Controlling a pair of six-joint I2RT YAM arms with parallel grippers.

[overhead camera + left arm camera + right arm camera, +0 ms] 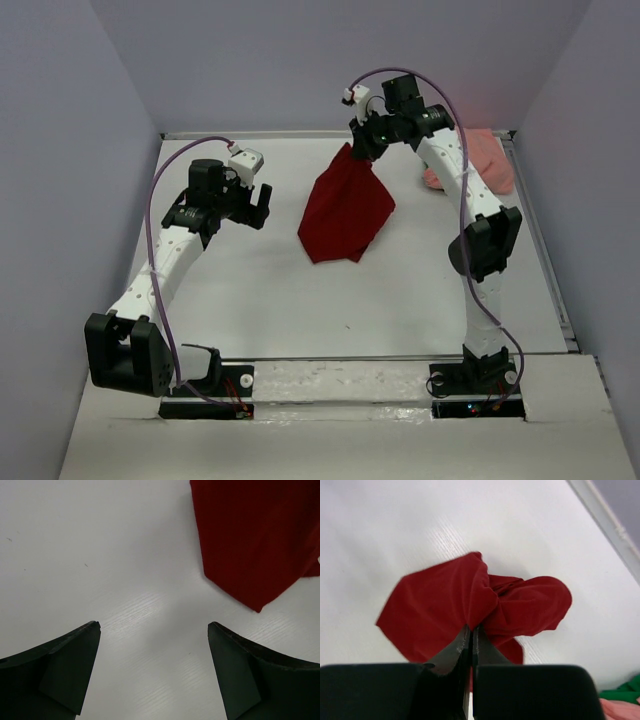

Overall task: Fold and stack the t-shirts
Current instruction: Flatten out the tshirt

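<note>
The right gripper [471, 630], at upper centre of the overhead view, is clamped on a bunched edge of the dark red t-shirt [345, 210], which hangs in a loose cone down to mid-frame. The left gripper [255, 205] hovers left of the cloth, its jaws wide apart and empty. The salmon pink t-shirt [490, 160] lies crumpled at upper right. The red shirt appears lifted for spreading; next the left gripper would need to catch a second corner.
</note>
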